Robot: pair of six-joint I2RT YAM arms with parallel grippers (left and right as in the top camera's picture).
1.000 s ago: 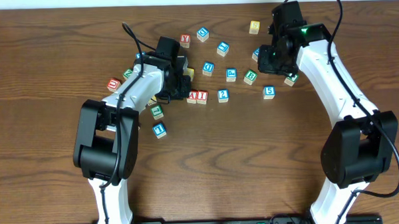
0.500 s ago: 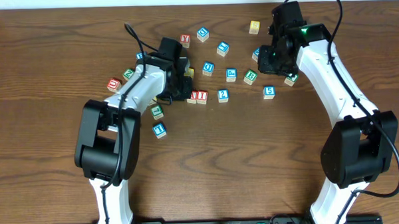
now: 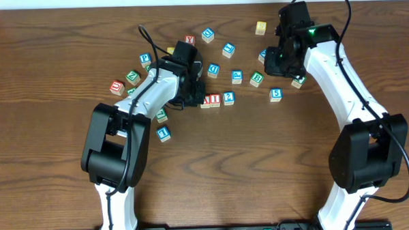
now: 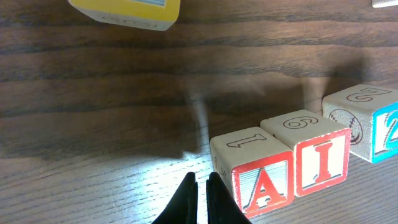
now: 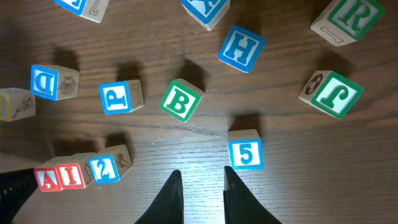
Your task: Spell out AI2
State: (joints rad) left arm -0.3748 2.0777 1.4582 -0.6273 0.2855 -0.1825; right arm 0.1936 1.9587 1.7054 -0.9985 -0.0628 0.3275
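Nearest the near edge of the table (image 3: 56,168) sits a lone 1 block (image 3: 163,133), well apart from the work. Beyond it, about midway between the left and right edges and closer to the far edge, the A block (image 4: 258,171), I block (image 4: 314,149) and 2 block (image 4: 367,121) stand close together in a row that reads AI2. Our left gripper (image 4: 200,180) has its jaws pressed together on nothing, tips just beside the A block's outer end. We judge the danger lies here: a careless sideways retreat could catch that end and skew the row, and a further push could shove the 2 block out of line. Toward the far right corner our right gripper (image 5: 201,173) hangs with jaws parted and empty near the 5 block (image 5: 244,151); dropping there could knock it. We count three blocks in the row, at least fifteen loose blocks (image 3: 236,76), some half hidden, and two grippers.
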